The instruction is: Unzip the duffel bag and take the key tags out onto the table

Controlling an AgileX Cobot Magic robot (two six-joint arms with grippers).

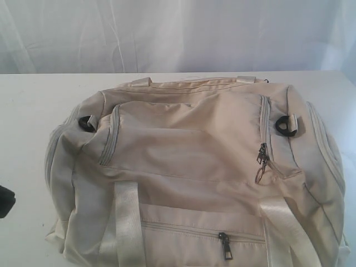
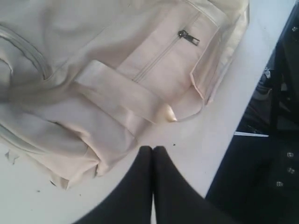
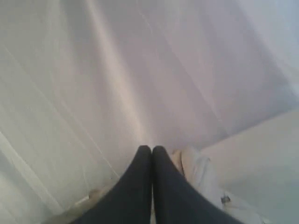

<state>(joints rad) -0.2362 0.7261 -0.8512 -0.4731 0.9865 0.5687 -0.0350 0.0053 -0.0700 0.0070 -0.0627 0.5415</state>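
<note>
The cream duffel bag (image 1: 189, 161) lies zipped shut on the white table (image 1: 28, 111) and fills most of the exterior view. Dark zipper pulls hang at its top flap (image 1: 261, 158) and at the front pocket (image 1: 224, 245). The key tags are hidden. My left gripper (image 2: 153, 148) is shut and holds nothing. It hovers over bare table (image 2: 201, 135) just off the bag's corner (image 2: 93, 154), near a webbing handle (image 2: 126, 98). My right gripper (image 3: 152, 148) is shut and empty, facing the white curtain, with a bit of the bag (image 3: 196, 168) beside it.
A white curtain (image 1: 167, 33) hangs behind the table. Black strap rings sit at the bag's two ends (image 1: 86, 123) (image 1: 286, 125). A dark shape (image 1: 4, 201) shows at the left edge. The table's edge and dark equipment (image 2: 275, 140) lie beside my left gripper.
</note>
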